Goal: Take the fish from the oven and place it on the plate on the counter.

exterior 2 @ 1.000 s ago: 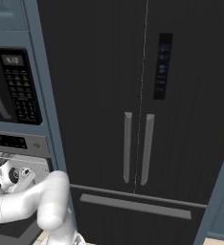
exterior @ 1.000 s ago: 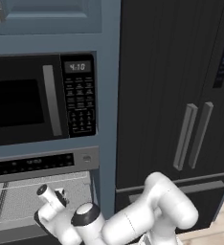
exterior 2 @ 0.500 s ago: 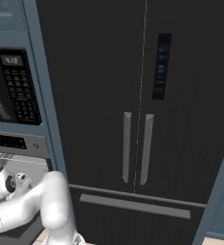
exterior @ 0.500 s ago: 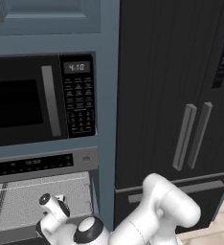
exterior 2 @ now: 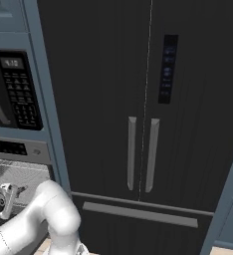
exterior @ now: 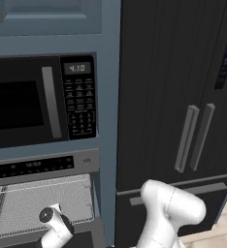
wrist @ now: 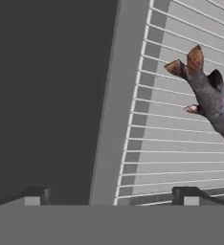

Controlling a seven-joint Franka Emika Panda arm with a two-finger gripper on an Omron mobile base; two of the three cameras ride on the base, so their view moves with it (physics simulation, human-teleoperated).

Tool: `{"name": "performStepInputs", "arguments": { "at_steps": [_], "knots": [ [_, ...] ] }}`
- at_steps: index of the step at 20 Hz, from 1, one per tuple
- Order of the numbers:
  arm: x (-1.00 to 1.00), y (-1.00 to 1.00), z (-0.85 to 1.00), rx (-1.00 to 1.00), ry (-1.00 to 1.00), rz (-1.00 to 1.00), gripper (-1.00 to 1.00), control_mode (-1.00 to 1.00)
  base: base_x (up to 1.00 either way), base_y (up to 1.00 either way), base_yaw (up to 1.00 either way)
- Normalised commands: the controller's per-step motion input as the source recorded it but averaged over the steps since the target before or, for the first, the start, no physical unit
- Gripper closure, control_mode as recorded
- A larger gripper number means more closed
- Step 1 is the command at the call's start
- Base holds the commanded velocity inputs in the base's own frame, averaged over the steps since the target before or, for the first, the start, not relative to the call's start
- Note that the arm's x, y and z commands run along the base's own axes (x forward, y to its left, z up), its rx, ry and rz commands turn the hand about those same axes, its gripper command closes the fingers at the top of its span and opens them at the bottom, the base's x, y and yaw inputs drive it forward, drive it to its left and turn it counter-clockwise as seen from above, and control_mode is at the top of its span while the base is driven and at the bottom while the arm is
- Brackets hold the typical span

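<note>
While the hand view shows the fish (wrist: pixel 210 98) on the rack (wrist: pixel 181 143), the fingers (wrist: pixel 188 194) stand apart.

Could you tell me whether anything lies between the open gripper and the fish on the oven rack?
Nothing visible does. In the hand view the fish lies on the bare wire rack, up and right of the open gripper, with only rack wires between them.

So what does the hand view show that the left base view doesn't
Hand view alone: the fish, a dark grey body with a brownish tail, lying on the wire rack, and the open gripper with its tips apart, not touching the fish. Left base view alone: the microwave above the oven, the dark fridge and the white arm. Both share the wire rack.
</note>
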Motion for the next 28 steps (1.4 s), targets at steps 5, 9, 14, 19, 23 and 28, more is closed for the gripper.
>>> {"name": "performStepInputs", "arguments": {
  "at_steps": [5,9,14,19,23,28],
  "knots": [
    [-0.17,0.09,1.00,0.02,-0.14,0.18,-1.00,-1.00,0.00,0.00,0.00],
    [0.17,0.00,0.89,-0.04,0.01,0.16,-1.00,-1.00,0.00,0.00,0.00],
    [0.50,0.00,0.39,-0.16,0.18,0.15,-1.00,-1.00,0.00,0.00,0.00],
    [0.27,0.00,-0.36,-0.33,0.26,0.04,-1.00,-1.00,0.00,0.00,0.00],
    [0.05,0.26,-0.61,-0.37,0.16,0.03,-1.00,-1.00,0.00,0.00,0.00],
    [0.00,0.49,-0.13,-0.33,-0.04,0.07,-1.00,-1.00,0.00,0.00,0.00]
  ]
}}
